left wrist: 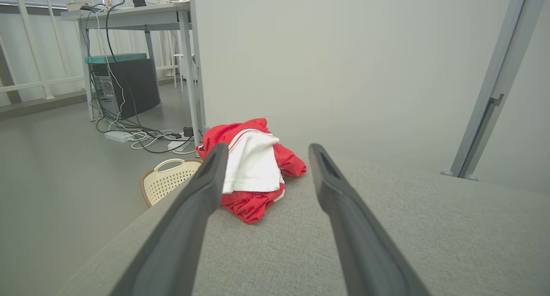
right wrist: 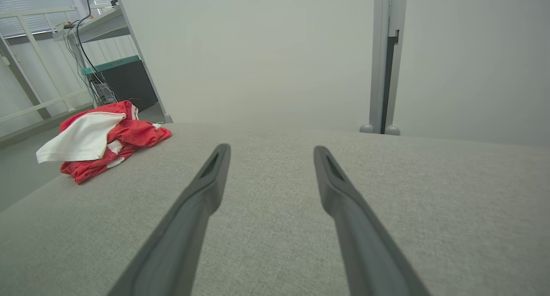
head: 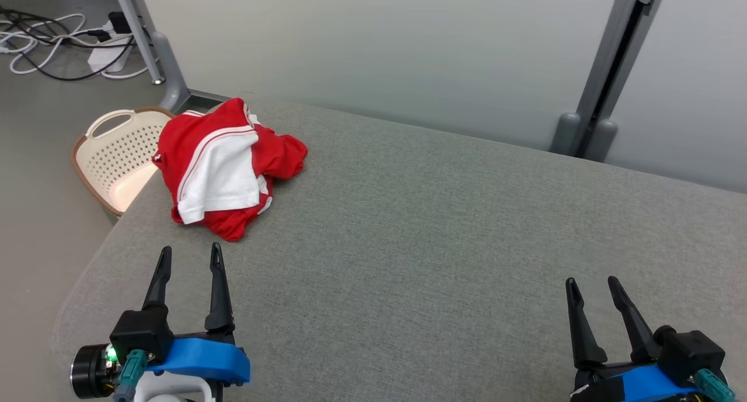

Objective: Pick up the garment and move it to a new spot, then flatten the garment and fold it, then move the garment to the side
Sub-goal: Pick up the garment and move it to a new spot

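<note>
Before me: a grey fabric-covered table (head: 437, 244). Behind it, a pale partition wall (head: 379, 40) with grey metal posts (head: 604, 69). The grey floor (head: 35, 128) on my left carries a cream perforated basket (head: 117, 151), tangled cables (head: 17, 40), and a desk (left wrist: 129, 14) over a dark computer tower (left wrist: 124, 87).

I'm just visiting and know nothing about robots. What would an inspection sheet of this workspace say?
Surface: grey fabric-covered table.
Job's things: red and white garment, crumpled in a heap near the table's far left corner.
Clutter: nothing seen.
Grippers: left gripper open, empty, short of the garment; right gripper open, empty, far from it.
Cables: white and black cables tangled on the floor by a power strip.
Surroundings: cream perforated basket on the floor at the table's left edge; pale partition panels; desk with dark computer case.
</note>
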Available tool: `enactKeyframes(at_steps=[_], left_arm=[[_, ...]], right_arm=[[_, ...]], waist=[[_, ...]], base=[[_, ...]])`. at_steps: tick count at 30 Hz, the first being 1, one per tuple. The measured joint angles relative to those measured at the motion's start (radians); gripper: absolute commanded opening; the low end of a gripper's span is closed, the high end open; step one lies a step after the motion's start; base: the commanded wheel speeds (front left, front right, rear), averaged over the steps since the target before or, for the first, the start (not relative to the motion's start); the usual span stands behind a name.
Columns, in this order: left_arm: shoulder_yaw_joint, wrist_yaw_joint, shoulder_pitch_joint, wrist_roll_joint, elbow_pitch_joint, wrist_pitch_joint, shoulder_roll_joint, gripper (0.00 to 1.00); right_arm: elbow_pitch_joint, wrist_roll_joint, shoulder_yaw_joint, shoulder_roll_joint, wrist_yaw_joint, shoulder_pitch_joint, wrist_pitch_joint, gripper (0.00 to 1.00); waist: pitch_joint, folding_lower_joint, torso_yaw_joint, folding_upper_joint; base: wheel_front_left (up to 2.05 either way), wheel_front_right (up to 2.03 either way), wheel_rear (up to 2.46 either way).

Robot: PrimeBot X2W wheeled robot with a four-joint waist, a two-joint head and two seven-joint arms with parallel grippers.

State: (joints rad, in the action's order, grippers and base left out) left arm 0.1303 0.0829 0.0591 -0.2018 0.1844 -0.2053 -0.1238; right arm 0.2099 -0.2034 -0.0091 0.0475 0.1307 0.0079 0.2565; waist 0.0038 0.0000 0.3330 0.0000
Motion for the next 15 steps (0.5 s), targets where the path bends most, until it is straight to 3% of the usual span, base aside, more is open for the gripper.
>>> enactKeyframes(at_steps=[15], left_arm=[[-0.002, 0.008, -0.002, -0.011, -0.003, 0.001, -0.02, 1.0]], right_arm=[[0.016, -0.002, 0.007, 0.0, 0.0, -0.003, 0.002, 1.0]], waist=[[0.004, 0.0, 0.151, 0.0]], base=[[0.0, 0.0, 0.0]])
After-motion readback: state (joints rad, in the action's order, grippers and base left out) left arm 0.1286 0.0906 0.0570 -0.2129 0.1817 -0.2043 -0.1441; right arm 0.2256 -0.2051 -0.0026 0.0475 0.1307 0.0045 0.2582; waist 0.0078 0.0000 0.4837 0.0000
